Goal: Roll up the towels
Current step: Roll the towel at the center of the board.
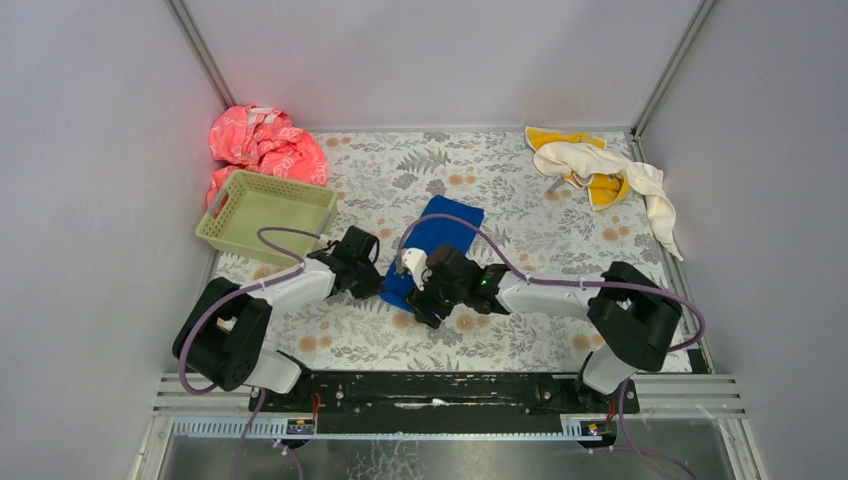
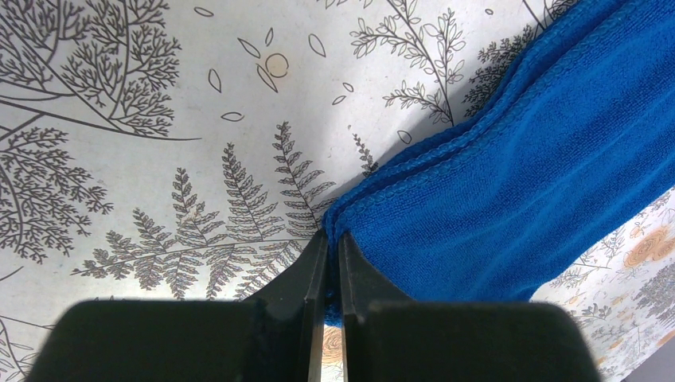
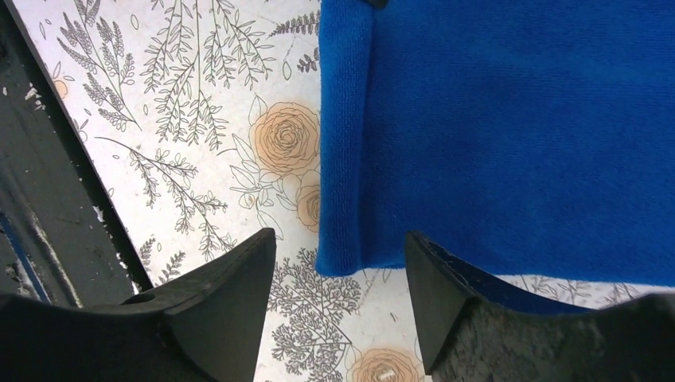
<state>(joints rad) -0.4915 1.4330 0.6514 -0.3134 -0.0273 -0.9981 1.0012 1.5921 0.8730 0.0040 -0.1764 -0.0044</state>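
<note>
Step in hand: I read this as the start of the roll on the blue towel (image 1: 437,240). I am getting both pincers onto its near end, and a narrow turn of cloth already shows.
Blue towel: it lies flat, folded into a strip, mid-table on the flower-printed table cover (image 1: 500,335). Its near end sits between my two arms.
Left pincer (image 2: 328,239): clamped down to a sliver on the towel's layered corner. Blue cloth shows pinched between the jaws, right at the table surface.
Right pincer (image 3: 338,239): wide apart and holding nothing. It hangs over the towel's other near corner, which shows in the gap between the fingers. I cannot tell whether either finger touches the cloth.
Next move: my guess is to lower the right pincer and close it on that corner. Then I would turn both wrists together, so the near edge folds over evenly and rolls away from me.
Other towels: the cream-white towel (image 1: 640,185) and the yellow-orange towel (image 1: 605,192) lie heaped together in the far right corner, unrolled.
</note>
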